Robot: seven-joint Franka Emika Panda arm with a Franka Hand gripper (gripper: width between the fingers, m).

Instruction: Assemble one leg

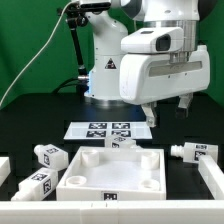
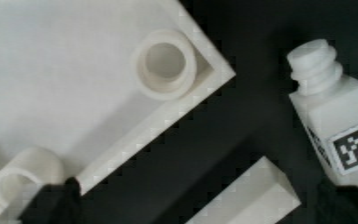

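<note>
One leg (image 1: 192, 152), a short chunky white peg with a square tag, lies on the black table to the exterior view's right of the white square panel (image 1: 88, 180). It also shows in the wrist view (image 2: 332, 105), beside the panel's edge (image 2: 69, 90) and a corner socket (image 2: 167, 62). Two more legs (image 1: 48, 153) (image 1: 38, 183) lie at the exterior view's left of the panel. My gripper (image 1: 167, 112) hangs open and empty above the panel's far right corner, clear of the leg. In the wrist view the gripper (image 2: 185, 208) has two dark fingertips (image 2: 51, 200) showing.
The marker board (image 1: 100, 130) lies behind the panel, by the robot base. White parts sit at the table's left edge (image 1: 5, 166) and right edge (image 1: 214, 180) in the exterior view. A pale blurred strip (image 2: 247, 190) crosses the wrist view between the fingers.
</note>
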